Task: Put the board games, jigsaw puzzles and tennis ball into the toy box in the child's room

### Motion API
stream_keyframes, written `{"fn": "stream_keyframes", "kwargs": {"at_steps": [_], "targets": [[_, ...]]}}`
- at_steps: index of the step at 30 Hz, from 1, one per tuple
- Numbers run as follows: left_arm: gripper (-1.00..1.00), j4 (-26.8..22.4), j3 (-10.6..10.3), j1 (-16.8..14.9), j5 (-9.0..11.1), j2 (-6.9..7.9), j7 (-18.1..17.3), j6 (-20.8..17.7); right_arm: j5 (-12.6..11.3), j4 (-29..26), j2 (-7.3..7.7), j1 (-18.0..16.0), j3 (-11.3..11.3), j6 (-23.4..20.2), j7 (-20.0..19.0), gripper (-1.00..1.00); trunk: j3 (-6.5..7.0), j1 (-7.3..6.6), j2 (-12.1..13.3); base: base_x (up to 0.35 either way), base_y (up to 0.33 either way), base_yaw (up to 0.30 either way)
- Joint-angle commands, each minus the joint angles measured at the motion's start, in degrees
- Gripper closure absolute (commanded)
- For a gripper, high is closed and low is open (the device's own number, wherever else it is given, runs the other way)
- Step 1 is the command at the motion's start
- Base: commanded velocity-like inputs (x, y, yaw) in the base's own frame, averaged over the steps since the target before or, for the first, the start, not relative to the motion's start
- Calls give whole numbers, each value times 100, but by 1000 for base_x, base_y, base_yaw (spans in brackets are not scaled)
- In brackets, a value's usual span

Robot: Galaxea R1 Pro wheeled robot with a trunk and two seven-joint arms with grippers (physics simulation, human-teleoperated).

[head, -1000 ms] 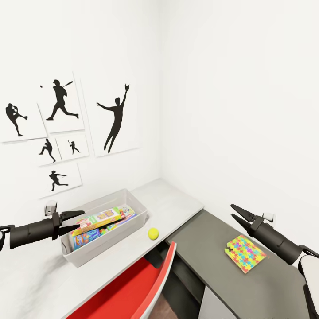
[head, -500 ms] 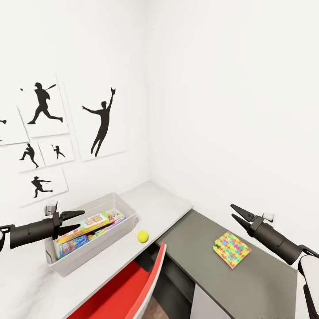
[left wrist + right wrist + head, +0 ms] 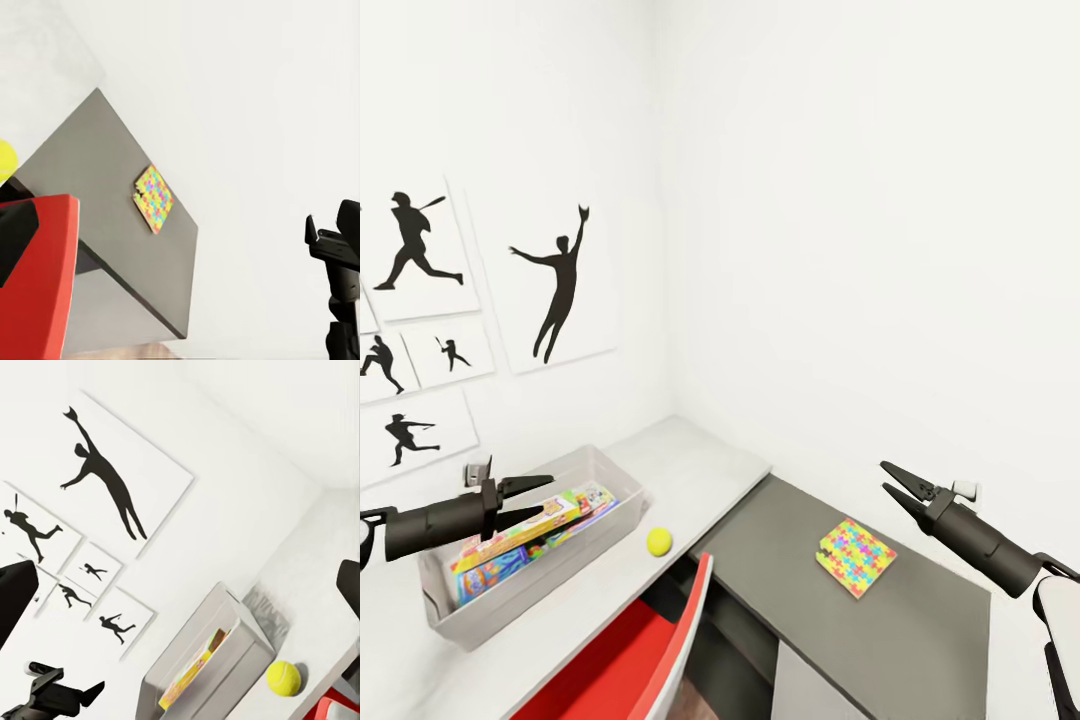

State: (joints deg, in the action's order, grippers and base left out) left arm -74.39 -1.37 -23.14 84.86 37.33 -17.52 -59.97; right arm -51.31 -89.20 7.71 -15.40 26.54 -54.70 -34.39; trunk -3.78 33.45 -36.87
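The toy box (image 3: 525, 575) sits on the pale table (image 3: 690, 460) below the baseball-player silhouette pictures (image 3: 555, 285) and serves as the reference point. Inside it lie colourful board games (image 3: 520, 530); their number cannot be told.

The tennis ball (image 3: 659, 541) rests on the table just beside the toy box, on the side toward the dark-grey desk (image 3: 920, 620), apart from the tub wall. One jigsaw puzzle (image 3: 856, 556) lies flat on the dark-grey desk, well apart from the toy box, beyond the ball. A red chair (image 3: 630, 660) stands in front of the toy box, at the table edge.

Left gripper (image 3: 538, 500): hangs above the near part of the toy box, fingers moderately spread, holding nothing.

Right gripper (image 3: 894, 483): hangs over the dark-grey desk, beyond the jigsaw puzzle from the toy box, fingers moderately spread, holding nothing.
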Motion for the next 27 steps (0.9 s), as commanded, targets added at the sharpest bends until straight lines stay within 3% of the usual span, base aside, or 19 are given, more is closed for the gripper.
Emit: {"fn": "stream_keyframes", "kwargs": {"at_steps": [1, 27], "targets": [[-100, -4, -9, -6, -49, 2, -59, -3, 16, 0, 0, -7, 7, -32, -25, -100, -3, 2, -9, 0, 0, -180], [-100, -31, -46, -6, -49, -22, -59, -3, 25, 1, -3, -7, 9, -32, -30, -100, 192, 2, -9, 0, 0, -179]]}}
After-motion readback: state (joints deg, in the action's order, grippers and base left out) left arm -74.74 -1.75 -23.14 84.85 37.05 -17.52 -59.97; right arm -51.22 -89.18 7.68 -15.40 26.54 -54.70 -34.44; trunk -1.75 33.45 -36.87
